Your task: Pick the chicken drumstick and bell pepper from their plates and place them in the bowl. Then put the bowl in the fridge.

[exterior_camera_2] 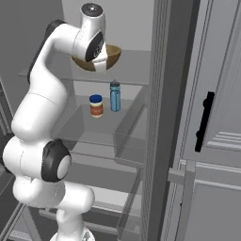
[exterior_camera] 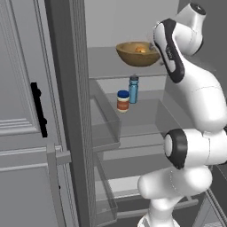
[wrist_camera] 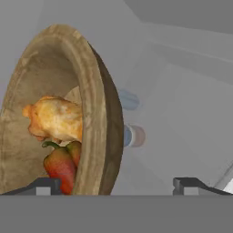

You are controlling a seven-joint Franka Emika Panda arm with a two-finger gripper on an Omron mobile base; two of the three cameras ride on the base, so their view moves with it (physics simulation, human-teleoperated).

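The wooden bowl [exterior_camera: 137,54] is near the middle of the fridge's [exterior_camera: 66,111] top glass shelf, seemingly resting on it. In the hand view the bowl [wrist_camera: 93,113] appears rolled on its side, with the golden chicken drumstick [wrist_camera: 54,119] and the red bell pepper [wrist_camera: 61,166] inside. My gripper [wrist_camera: 118,184] is open. Its fingertips [wrist_camera: 45,185] stand wide on either side of the bowl's rim without touching it. The right base view shows my hand in front of the bowl [exterior_camera_2: 113,52]. The plates are out of view.
The cabinet with its black handle [exterior_camera: 39,108] stands on the left. A blue-lidded jar [exterior_camera: 123,101] and a blue bottle [exterior_camera: 133,89] sit on the middle shelf below the bowl. Clear drawers [exterior_camera: 106,133] lie lower down.
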